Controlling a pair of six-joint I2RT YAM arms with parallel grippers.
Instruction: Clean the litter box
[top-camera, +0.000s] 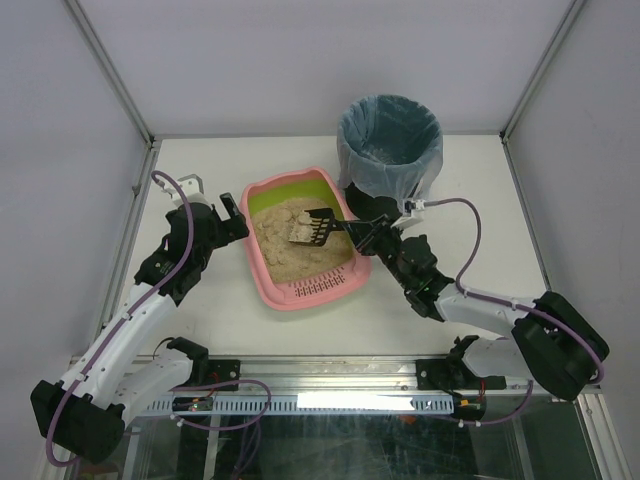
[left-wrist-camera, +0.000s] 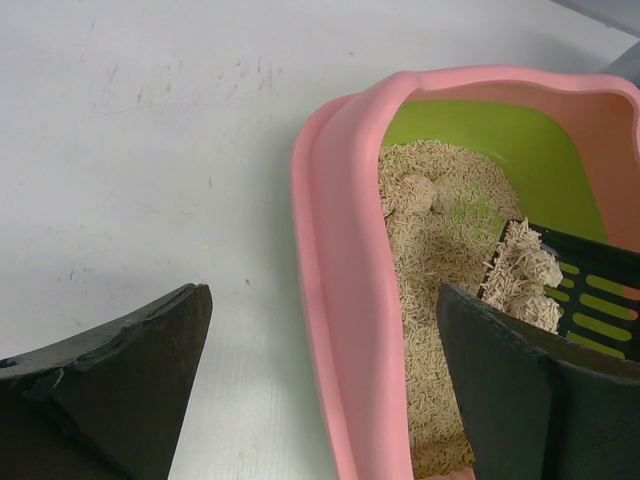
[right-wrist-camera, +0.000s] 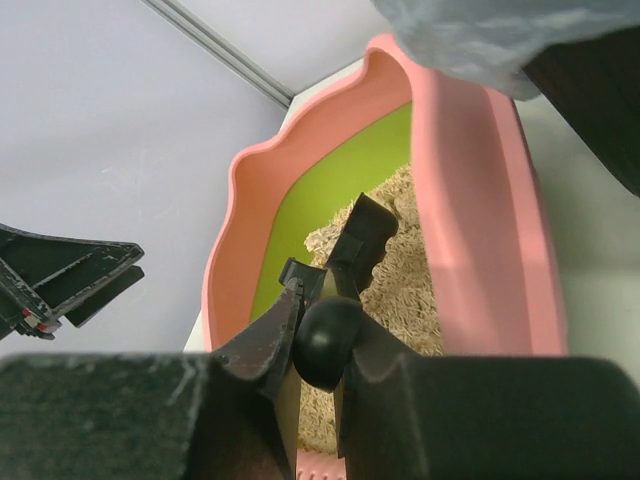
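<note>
A pink litter box (top-camera: 320, 291) sits mid table (top-camera: 205, 310), long axis 12 to 6 o'clock; the right gripper (top-camera: 364, 236), jaws clamped on a scoop (top-camera: 312, 230) carrying a clump (left-wrist-camera: 526, 266), is nearest the bin (top-camera: 390, 140) at 1 o'clock, while the left gripper (top-camera: 236, 216) has its jaws spread empty at the 9 o'clock rim.

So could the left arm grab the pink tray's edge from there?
Probably yes: the left gripper is open at the litter box, its rim lined up between the fingers, nothing blocking.

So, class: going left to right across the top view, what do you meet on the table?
In order: left claw → litter box → bin. The scoop and right claw overlap these, so they are left out.
</note>
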